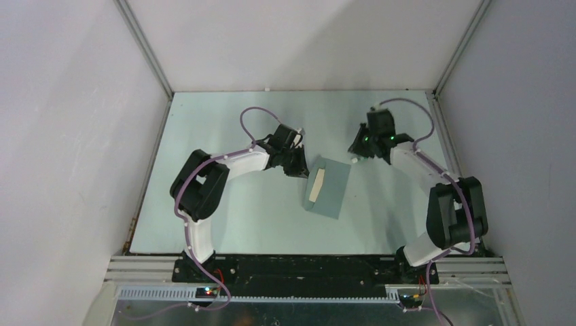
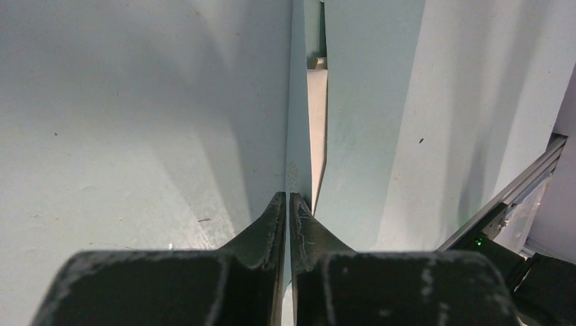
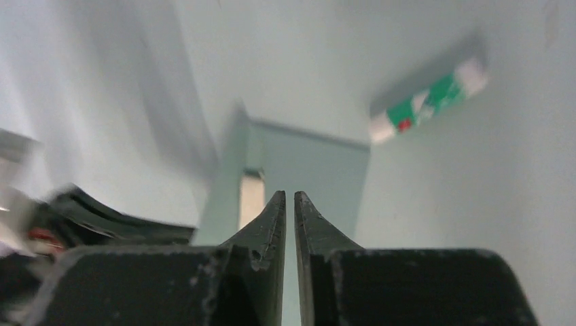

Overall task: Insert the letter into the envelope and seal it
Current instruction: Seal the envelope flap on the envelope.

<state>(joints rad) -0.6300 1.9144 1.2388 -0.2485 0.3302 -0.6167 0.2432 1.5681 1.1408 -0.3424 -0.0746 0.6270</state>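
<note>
What I count on my desk (image 1: 224, 210): five things, four kinds.
One envelope (image 1: 331, 191), teal-grey. One letter (image 1: 315, 185), tan, only a strip of it showing. One stick (image 3: 429, 100), white with green. Two grippers, both mine: the left gripper (image 2: 287, 202) and the right gripper (image 3: 290, 199). And the one desk under them all.

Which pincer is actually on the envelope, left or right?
The left pincer: it is shut on the envelope's left edge, beside the exposed strip of letter. The right pincer sits apart from it, gripping nothing.
</note>
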